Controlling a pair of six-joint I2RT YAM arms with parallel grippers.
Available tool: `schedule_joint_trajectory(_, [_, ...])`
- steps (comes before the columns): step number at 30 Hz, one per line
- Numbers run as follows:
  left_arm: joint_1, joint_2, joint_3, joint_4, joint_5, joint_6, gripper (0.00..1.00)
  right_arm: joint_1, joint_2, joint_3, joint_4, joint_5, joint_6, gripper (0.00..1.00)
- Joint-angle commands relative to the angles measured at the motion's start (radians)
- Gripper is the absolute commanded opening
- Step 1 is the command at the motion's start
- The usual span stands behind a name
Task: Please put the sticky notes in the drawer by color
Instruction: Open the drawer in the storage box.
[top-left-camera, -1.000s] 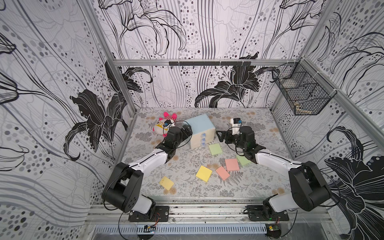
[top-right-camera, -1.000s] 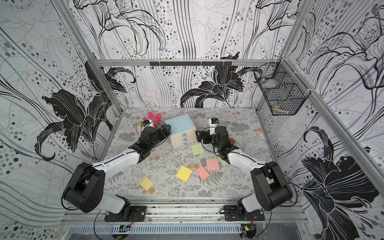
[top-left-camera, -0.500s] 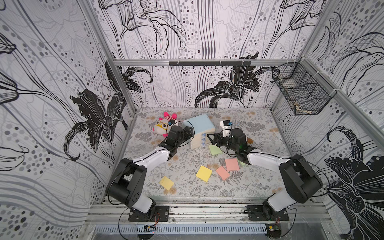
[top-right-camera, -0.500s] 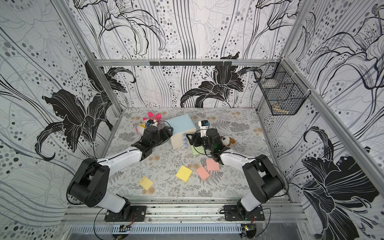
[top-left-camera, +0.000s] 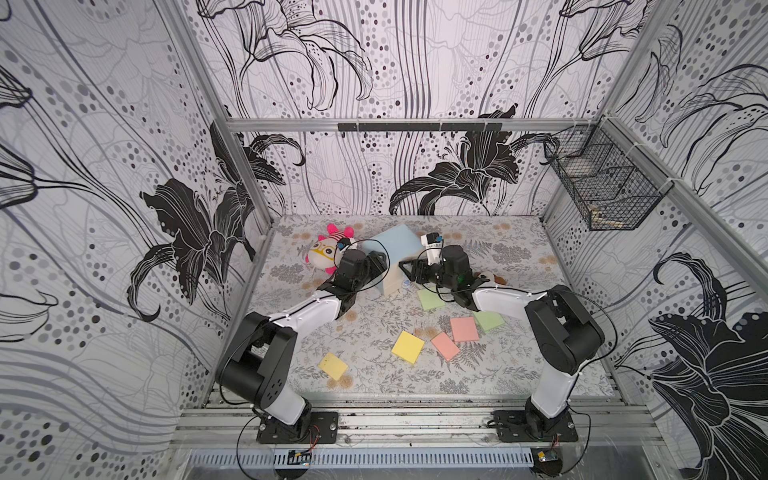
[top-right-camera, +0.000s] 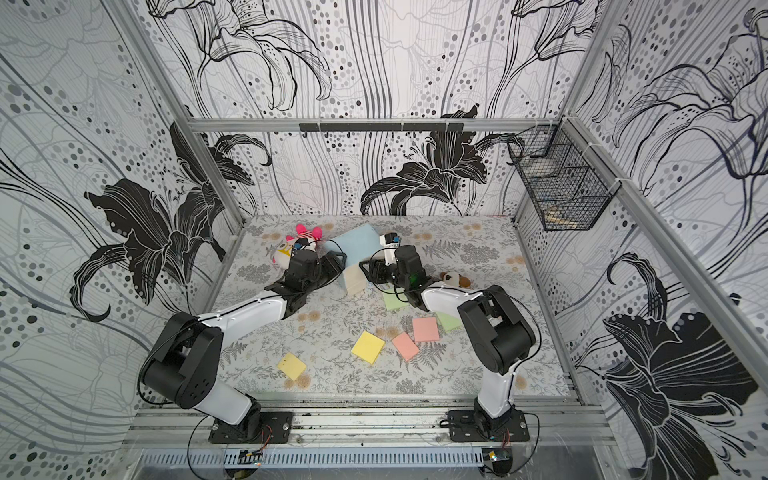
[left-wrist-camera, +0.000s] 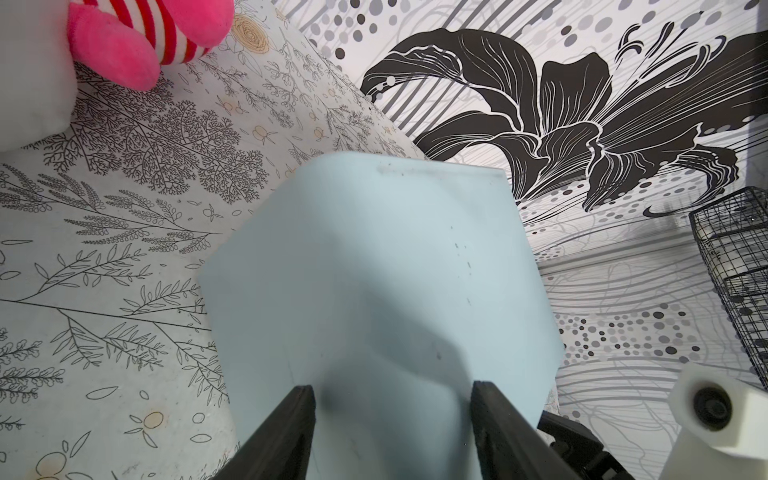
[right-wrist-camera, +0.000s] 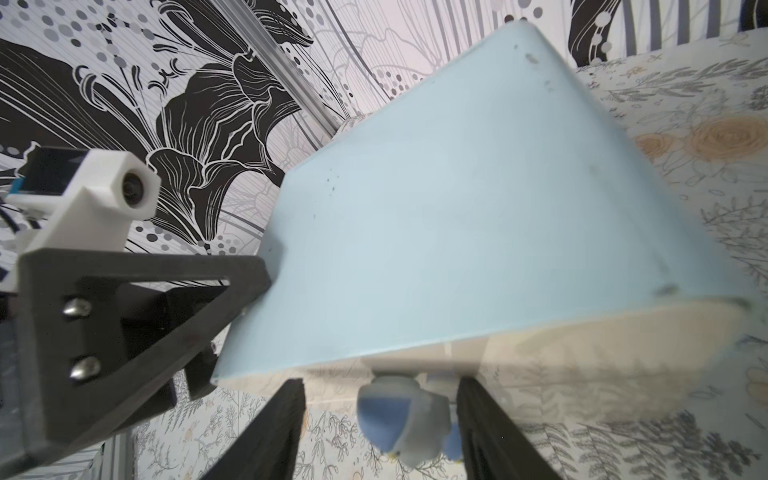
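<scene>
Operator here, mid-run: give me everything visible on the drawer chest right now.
The drawer is a small cube-shaped chest: smooth pale blue body, lightly scuffed, cream front, no drawer pulled out. It stands upright, turned askew, at the back middle of the table. One round blue-white knob sits between the right end effector's parted fingers, with a gap on one side. The left end effector is at one side of the blue body; whether it touches is unclear.

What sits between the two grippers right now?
The drawer chest, in both top views: left gripper at its blue side, right gripper around a knob.
</scene>
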Motion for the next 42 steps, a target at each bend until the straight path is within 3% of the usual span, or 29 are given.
schedule_joint_trajectory(1, [-0.003,0.033,0.031,-0.027,-0.018,0.001,0.64,0.003,0.026,0.064,-0.005,0.002,-0.027,0.62])
schedule_joint_trajectory(19, [0.005,0.077,0.06,-0.033,-0.027,-0.01,0.55,0.003,0.043,0.09,-0.075,0.045,-0.047,0.35])
schedule_joint_trajectory(42, [0.011,0.095,0.075,-0.041,-0.014,0.003,0.55,0.004,-0.136,-0.199,-0.033,0.076,0.012,0.35])
